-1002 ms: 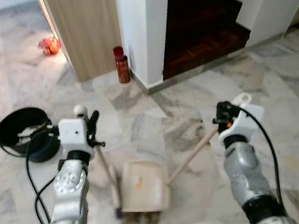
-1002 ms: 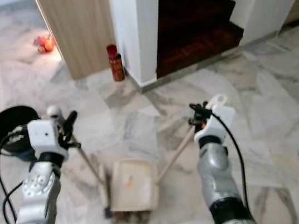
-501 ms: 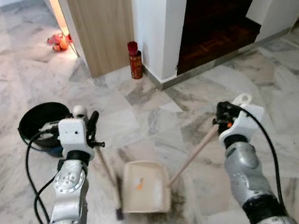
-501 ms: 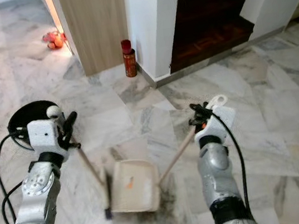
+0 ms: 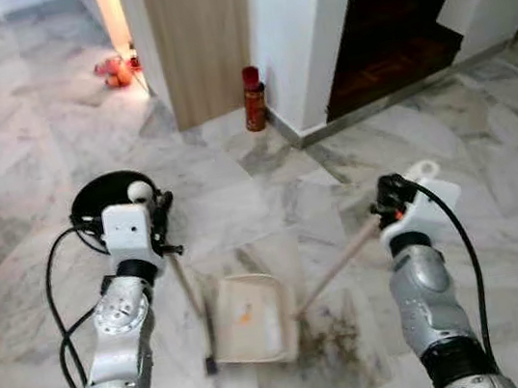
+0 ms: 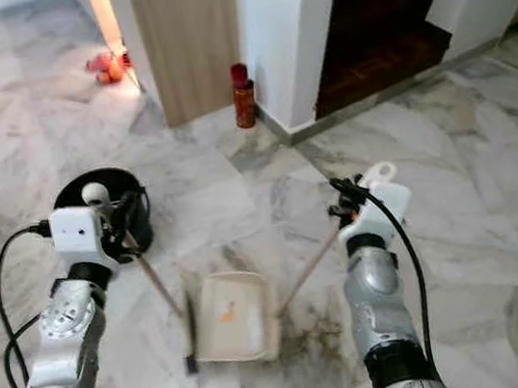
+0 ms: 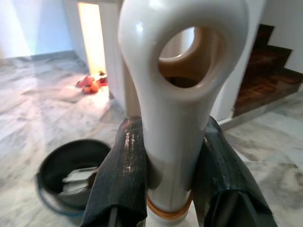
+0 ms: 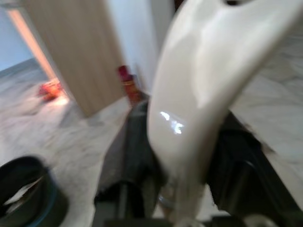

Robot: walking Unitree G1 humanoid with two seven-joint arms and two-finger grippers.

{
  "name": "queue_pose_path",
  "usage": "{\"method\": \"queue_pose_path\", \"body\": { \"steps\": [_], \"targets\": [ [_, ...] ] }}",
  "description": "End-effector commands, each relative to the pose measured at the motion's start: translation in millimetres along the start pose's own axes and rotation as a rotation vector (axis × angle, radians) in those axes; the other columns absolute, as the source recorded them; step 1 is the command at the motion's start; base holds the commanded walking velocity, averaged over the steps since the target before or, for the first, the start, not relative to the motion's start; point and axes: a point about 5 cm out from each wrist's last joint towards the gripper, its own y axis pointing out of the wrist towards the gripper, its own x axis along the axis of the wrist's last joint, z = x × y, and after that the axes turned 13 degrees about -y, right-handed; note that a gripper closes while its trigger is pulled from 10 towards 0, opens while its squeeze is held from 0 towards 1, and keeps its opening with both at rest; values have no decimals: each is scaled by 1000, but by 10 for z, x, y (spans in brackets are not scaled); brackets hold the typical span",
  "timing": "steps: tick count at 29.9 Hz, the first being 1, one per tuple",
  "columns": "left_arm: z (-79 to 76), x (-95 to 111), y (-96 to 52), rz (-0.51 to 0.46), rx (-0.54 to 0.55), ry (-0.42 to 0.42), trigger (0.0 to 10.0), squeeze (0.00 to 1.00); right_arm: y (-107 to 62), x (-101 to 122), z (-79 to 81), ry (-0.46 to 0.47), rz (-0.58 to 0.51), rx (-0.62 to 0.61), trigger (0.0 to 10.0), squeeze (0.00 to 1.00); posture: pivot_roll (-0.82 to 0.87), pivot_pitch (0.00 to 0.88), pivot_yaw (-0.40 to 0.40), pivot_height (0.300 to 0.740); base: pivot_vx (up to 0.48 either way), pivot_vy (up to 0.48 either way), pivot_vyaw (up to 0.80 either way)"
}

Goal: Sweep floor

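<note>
My left gripper (image 5: 160, 230) is shut on the white ring-topped handle (image 7: 182, 90) of a small broom, whose wooden stick (image 5: 189, 292) slants down to a dark head (image 5: 209, 362) on the marble floor. My right gripper (image 5: 389, 202) is shut on the white end (image 8: 203, 90) of a long wooden handle (image 5: 338, 265). That handle leads to a cream dustpan (image 5: 253, 320) lying flat between the arms, with an orange speck in it. Brown dirt (image 5: 334, 334) smears the floor just right of the pan.
A black bin (image 5: 108, 192) with paper scraps stands just behind the left gripper. A red can (image 5: 252, 98) stands at the foot of a white wall, beside a wooden panel (image 5: 201, 37). Dark stairs (image 5: 390, 28) rise at the back right. Orange objects (image 5: 114, 72) lie far left.
The whole picture has slid right and slightly up, so the camera moved. The bin now lies close behind my left gripper. Both grippers keep their hold; broom and dustpan stay between the arms.
</note>
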Motion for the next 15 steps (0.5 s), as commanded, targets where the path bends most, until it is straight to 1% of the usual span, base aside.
{"method": "queue_pose_path", "body": {
  "steps": [1,4,15],
  "targets": [
    [-52,102,41,-45,-21,24,10000,0,41,125,-18,42,-54,-10,10000,0,-28,107,-51,740,0,398,0],
    [-55,105,42,-47,-21,25,10000,0,40,123,-17,43,-54,-8,10000,0,-28,107,-51,740,0,318,0],
    [-64,118,42,-55,-30,34,10000,0,41,115,3,35,-52,3,10000,0,-24,99,-51,740,0,0,0]
  ]
}}
